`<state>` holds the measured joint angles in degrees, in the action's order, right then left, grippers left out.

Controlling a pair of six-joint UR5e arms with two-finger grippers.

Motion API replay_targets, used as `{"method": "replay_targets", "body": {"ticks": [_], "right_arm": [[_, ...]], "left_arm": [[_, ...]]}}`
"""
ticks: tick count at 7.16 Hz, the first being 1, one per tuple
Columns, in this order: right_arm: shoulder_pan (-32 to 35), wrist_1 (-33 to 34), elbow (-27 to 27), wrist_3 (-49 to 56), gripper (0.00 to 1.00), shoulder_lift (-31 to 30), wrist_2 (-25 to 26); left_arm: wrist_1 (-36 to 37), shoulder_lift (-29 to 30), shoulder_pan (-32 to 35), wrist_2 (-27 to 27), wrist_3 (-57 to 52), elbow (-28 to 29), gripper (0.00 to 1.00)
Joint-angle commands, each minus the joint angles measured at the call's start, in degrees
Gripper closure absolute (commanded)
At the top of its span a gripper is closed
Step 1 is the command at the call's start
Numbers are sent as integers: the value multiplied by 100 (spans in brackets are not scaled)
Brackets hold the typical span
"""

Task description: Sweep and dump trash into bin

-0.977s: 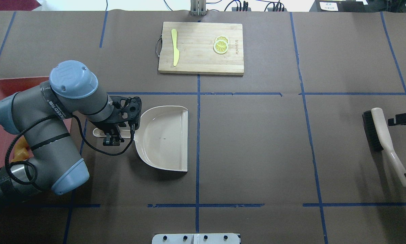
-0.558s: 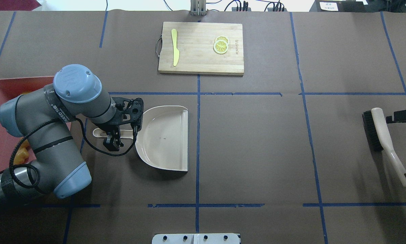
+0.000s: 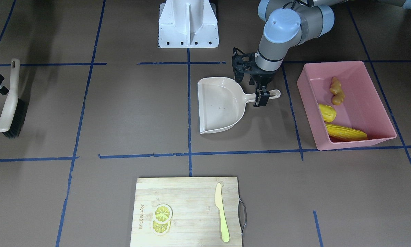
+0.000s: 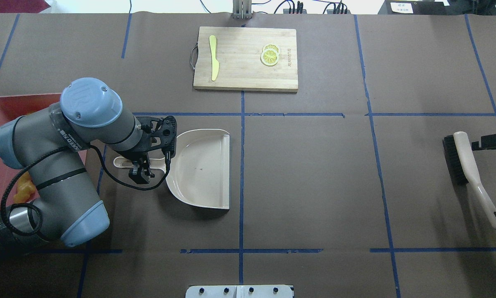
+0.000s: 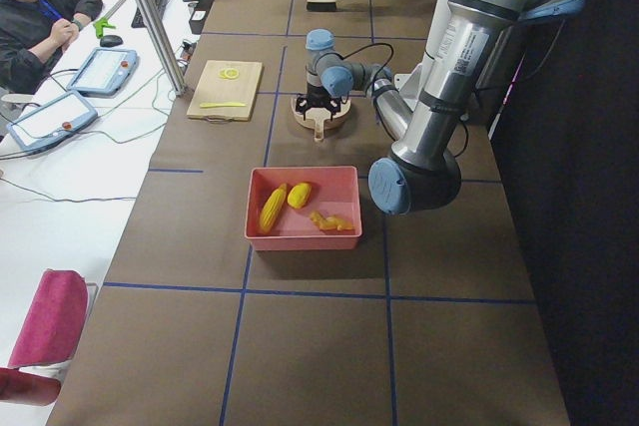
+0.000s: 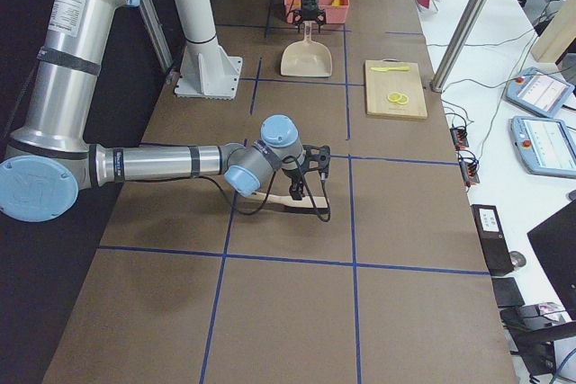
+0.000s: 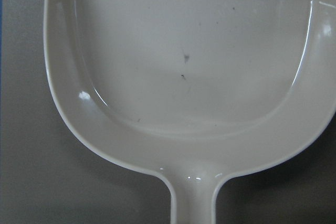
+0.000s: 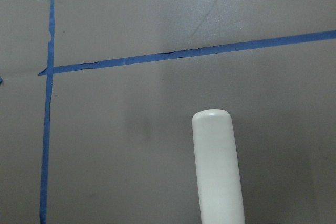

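Currently the bin (image 3: 360, 103), at the right of the front-facing view, holds all three items: ginger root (image 3: 336, 91) toward the top, oval lump (image 3: 327, 112) against the left wall, corn cob (image 3: 346, 133) along the bottom wall. Beside it the dustpan (image 3: 219, 103) sits flat on the worktop (image 4: 314, 186), empty per the left wrist view. Over the pan's handle (image 3: 274, 93) hangs the left gripper (image 3: 262, 97). Its jaws look parted, one finger on each side of the handle, with no clamp evident. Confidence is good, as the fingers are clear in the front view. At the right edge of the overhead view the right gripper (image 4: 477, 145) is just beside the head end of the brush (image 4: 467, 165); its jaws are parted. Judgement: dump complete, and the step in hand is letting go of the pan and backing off. To do it well, confirm full jaw opening and rise straight up until the fingertips clear the handle. Only then translate, since sideways drift first would drag or spin the pan. Room: in the overhead view the left arm's elbow (image 4: 86, 215) overhangs the bin at the left edge, so the retreat should keep height over its rim. The pan mouth ends just short of the vertical tape line (image 4: 242, 165). The stretch from that line to the brush carries nothing. The cutting board (image 4: 239, 62) lies at upper centre, well apart.
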<state>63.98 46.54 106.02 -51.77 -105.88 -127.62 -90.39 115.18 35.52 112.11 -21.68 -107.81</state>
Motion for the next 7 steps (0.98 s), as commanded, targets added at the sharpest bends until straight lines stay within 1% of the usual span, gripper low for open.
{"method": "replay_targets", "body": {"ticks": [1,2,3,4,5,6,7], "right_arm": [[0,-4,6,0,0,6,-8],[9,-4,6,0,0,6,9],[9,-4,6,0,0,6,18],[17,-4,6,0,0,6,26],[18,-4,6,8,0,6,27],[26,-4,15,0,0,6,27],[26,-4,23,0,0,6,35]], "left_arm": [[31,-56,183,-5,1253,-537,0],[39,-91,366,-5,2029,-722,0],[66,-266,473,4,2489,-1038,0],[379,-546,761,30,3294,-1528,0],[669,-618,1129,57,3728,-1655,0],[1038,-663,1394,48,3724,-1647,0],[1146,-794,1692,13,3611,-1665,0]]}}
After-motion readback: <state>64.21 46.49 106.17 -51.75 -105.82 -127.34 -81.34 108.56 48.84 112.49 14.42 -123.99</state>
